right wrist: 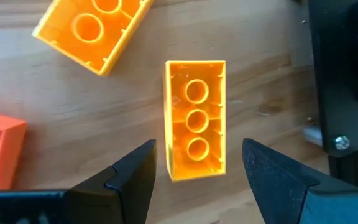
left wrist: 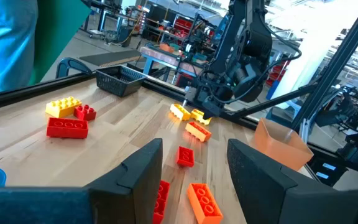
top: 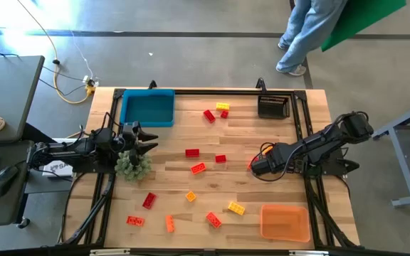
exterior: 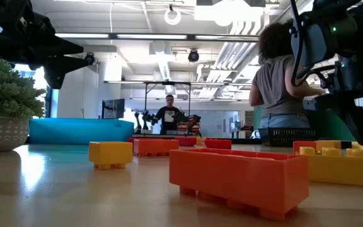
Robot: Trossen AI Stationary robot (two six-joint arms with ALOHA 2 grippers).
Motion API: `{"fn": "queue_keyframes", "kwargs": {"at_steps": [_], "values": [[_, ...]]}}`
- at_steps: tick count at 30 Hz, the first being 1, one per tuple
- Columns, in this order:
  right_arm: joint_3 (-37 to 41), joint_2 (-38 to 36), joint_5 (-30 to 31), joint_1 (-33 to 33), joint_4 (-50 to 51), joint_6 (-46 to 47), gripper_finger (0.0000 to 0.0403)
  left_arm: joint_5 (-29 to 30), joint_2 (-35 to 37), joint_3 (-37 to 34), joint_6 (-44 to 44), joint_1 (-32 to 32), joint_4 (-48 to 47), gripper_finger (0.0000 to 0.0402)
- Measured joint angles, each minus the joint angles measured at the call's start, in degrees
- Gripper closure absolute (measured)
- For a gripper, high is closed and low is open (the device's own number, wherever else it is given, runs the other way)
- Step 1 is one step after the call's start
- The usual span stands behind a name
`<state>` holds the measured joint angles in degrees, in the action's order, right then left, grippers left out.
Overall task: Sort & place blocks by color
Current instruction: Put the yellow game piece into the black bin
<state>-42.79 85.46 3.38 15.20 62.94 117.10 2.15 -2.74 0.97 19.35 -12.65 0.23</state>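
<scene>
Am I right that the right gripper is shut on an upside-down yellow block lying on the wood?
Not quite: the right gripper is open, its fingers either side of the upside-down yellow block without touching it. The right wrist view shows this; the block does lie on the wood.

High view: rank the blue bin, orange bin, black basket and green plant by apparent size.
1. blue bin
2. orange bin, slightly smaller
3. black basket and green plant: look alike; not ranked

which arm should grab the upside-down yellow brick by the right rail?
Right. Its tool hangs open directly over the upside-down yellow brick, fingers either side. The left tool sits across the table by the plant.
</scene>
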Motion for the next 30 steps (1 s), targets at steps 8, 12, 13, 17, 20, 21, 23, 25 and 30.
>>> {"fn": "queue_keyframes", "kwargs": {"at_steps": [8, 12, 13, 17, 20, 21, 23, 25, 30], "values": [[3.31, 0.44, 0.87, 0.20, -3.62, 1.40, 0.0178, 0.00, 0.02, -0.01, 0.00, 0.00, 0.00, 0.0232], [5.33, 0.20, 0.87, 0.23, -7.16, 1.49, 0.0178, 0.00, 0.02, -0.01, 0.00, 0.01, 0.02, 0.0232], [5.51, 0.19, 0.93, 0.23, -7.51, 1.50, 0.0178, 0.00, 0.01, -0.01, 0.00, 0.00, 0.00, 0.0232], [5.58, 0.21, 0.66, 0.17, -7.79, 1.53, 0.0192, 0.00, 0.02, 0.01, 0.00, 0.01, 0.01, 0.0232], [5.58, 0.25, -0.09, 0.11, -8.32, 1.41, 0.0230, 0.00, 0.02, 0.01, 0.00, 0.01, 0.00, 0.0232], [5.58, 0.25, -0.09, 0.11, -8.42, 1.40, 0.0246, 0.00, 0.02, -0.01, 0.02, 0.01, 0.00, 0.0232], [5.48, 0.25, -0.27, 0.11, -8.32, 1.21, 0.0279, 0.00, 0.01, -0.01, 1.14, 0.01, 0.01, 0.0232], [5.00, 0.31, -0.62, 0.11, -7.94, 1.06, 0.0290, 0.02, 0.02, 0.01, 3.23, -0.01, 0.00, 0.0232], [2.95, 0.57, -2.44, 0.18, -5.53, 0.93, 0.0290, 0.00, 0.02, -0.02, 4.50, 0.00, 0.00, 0.0232]]}}
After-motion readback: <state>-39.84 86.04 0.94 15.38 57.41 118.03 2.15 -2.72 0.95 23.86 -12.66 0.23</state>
